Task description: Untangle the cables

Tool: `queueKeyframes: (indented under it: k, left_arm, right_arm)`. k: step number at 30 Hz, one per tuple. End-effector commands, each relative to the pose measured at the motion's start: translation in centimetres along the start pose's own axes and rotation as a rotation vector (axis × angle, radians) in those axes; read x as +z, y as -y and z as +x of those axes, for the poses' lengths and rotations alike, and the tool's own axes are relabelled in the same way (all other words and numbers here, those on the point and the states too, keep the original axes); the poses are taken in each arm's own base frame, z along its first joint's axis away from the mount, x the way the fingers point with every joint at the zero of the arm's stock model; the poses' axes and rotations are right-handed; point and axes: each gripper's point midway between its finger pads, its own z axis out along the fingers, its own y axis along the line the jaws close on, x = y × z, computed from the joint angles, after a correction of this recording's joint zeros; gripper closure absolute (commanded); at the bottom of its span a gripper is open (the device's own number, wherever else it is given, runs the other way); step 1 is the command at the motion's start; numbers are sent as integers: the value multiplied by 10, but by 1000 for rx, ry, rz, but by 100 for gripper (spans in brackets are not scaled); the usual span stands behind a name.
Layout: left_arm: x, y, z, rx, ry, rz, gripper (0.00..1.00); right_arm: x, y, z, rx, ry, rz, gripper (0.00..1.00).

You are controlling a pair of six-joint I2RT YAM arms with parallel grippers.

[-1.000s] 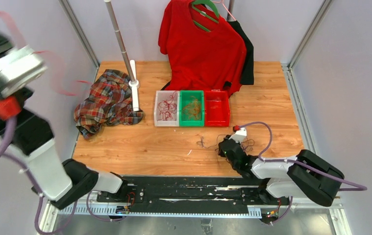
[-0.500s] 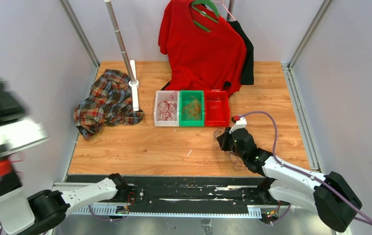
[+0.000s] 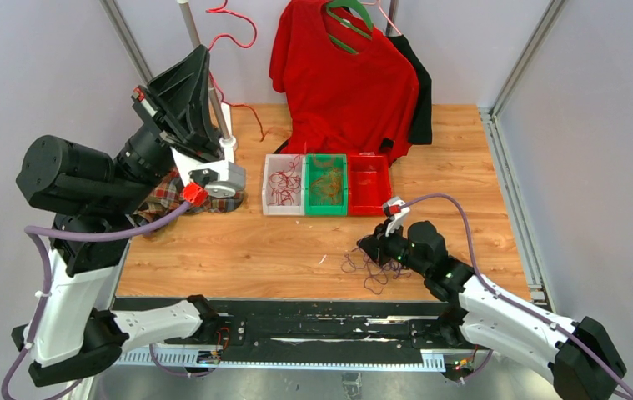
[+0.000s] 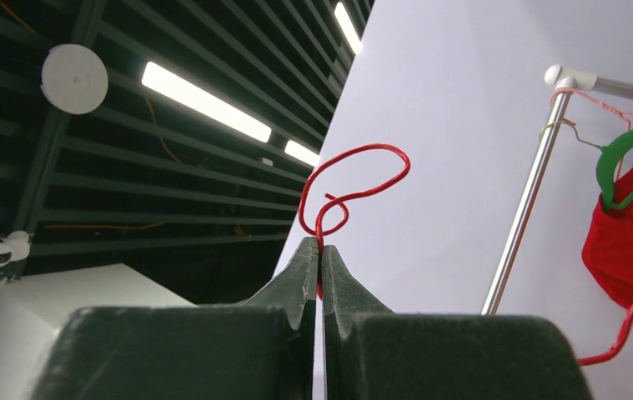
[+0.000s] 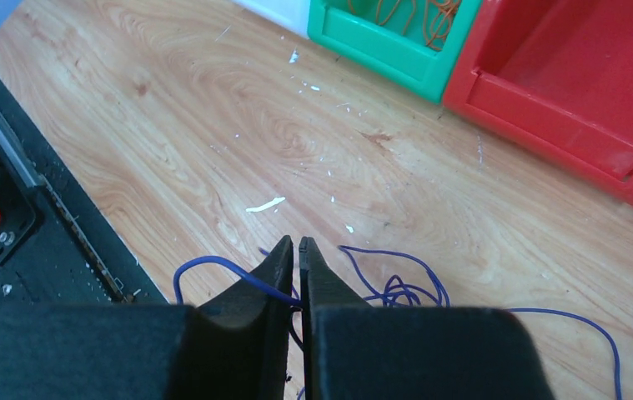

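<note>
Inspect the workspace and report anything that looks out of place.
A plaid shirt lies crumpled at the rack pole's foot, while the red shirt hangs. Purple cables sprawl loose on the table.

The wooden table (image 3: 246,242) bears three bins (image 3: 327,212), a plaid shirt (image 3: 156,200) and purple cables (image 3: 369,271).

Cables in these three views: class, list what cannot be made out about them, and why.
- Left wrist: the left gripper is shut on the red cable; its fingers hide the cable's lower run.
- Top view: that cable runs off the top edge; far end unseen.
- Right wrist: whether the right gripper pinches the purple cable; its fingers cover the contact.
</note>
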Motion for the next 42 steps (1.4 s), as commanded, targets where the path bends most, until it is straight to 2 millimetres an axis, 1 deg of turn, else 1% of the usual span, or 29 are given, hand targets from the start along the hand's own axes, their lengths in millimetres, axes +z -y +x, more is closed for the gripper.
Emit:
queueKeyframes:
  k: [1,4,9,12,15,18,19,21,24,29,33,37,40,42]
  left_arm:
    - [4,-7,-3,-24,17,-63,99]
    - [16,6,-1,-35,12,-52,99]
    - [33,26,2,-72,3,-55,99]
    - [41,48,7,-69,-20,-36,99]
    - [47,71,19,-69,-66,-4,99]
    - [48,82,37,-95,-108,-6,99]
    - [47,85,47,-102,-133,-10,99]
    - [47,88,60,-121,-166,-14,99]
    - [46,87,69,-143,-190,-24,99]
    - [49,88,65,-150,-162,-26,99]
    - [56,88,64,-164,-146,-39,99]
    - [64,85,67,-181,-148,-69,99]
    - [71,90,72,-189,-159,-75,99]
    - [74,98,76,-193,-175,-66,99]
  right_arm:
    - [-2,-11,-2,-52,-19,-57,93]
    - [-1,-7,4,-40,-37,-38,95]
    - [0,0,7,-14,-35,6,96]
    - [0,3,9,-10,-34,17,97]
    - [-1,5,10,-9,-40,33,98]
    - [-3,6,12,-10,-43,37,98]
    - [-3,6,13,-10,-44,38,98]
    - [-5,7,14,-12,-46,41,98]
    - [-6,9,17,-15,-56,47,99]
    - [-7,13,22,-15,-69,65,99]
    - [-7,15,24,-12,-72,77,99]
    - [-7,18,27,-9,-79,88,99]
    - [-7,19,28,-11,-79,96,99]
    - [-7,20,28,-10,-80,97,99]
